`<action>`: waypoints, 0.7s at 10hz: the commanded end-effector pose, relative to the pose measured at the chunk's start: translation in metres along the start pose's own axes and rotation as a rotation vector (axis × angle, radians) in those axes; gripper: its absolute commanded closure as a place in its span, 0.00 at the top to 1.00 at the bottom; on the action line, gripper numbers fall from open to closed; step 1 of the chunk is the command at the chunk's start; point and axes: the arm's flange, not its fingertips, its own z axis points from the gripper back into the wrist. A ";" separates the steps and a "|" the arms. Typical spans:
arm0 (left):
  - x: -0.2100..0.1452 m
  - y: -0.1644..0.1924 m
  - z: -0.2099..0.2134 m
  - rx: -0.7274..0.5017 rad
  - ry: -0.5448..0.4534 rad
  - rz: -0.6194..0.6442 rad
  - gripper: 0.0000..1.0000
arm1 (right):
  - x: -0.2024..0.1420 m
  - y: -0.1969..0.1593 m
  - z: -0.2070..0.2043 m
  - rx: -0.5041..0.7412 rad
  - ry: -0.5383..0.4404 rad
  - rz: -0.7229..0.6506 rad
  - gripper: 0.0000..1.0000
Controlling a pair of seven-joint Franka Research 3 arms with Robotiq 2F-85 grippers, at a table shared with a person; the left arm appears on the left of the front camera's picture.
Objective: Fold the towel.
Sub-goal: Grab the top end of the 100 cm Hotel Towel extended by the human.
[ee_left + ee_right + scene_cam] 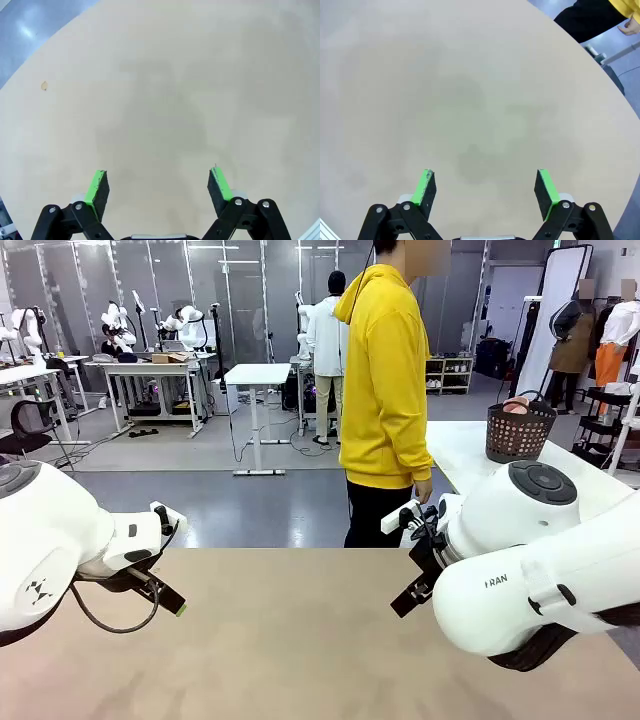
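The left claw is held released, its green pads spread wide with nothing between them, and it is poised above bare tan counter. The right claw is released likewise, and it too is empty over bare counter. Both appear to be kept apart and raised so that the middle of the counter is left free for cloth to be laid there.

At the far edge a person in a yellow hoodie is seen standing side-on, with one hand hanging low by the counter's rim.

The towel is judged to be the salmon-pink cloth bundled inside the black perforated basket, which is set on a white table behind the person and well apart from both claws. Since nothing has been spread out, folding is taken as not yet begun. The towel would first have to be brought over and flattened, probably by the person.
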 end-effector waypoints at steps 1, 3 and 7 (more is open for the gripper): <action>0.000 0.000 0.000 0.000 0.000 0.000 1.00 | 0.000 0.000 0.000 0.000 0.000 0.000 1.00; 0.000 0.000 0.000 0.000 0.000 0.000 1.00 | 0.000 0.000 0.000 0.000 0.000 0.000 1.00; 0.000 0.000 0.000 0.000 0.000 0.000 1.00 | 0.000 0.000 0.000 0.000 0.000 0.000 1.00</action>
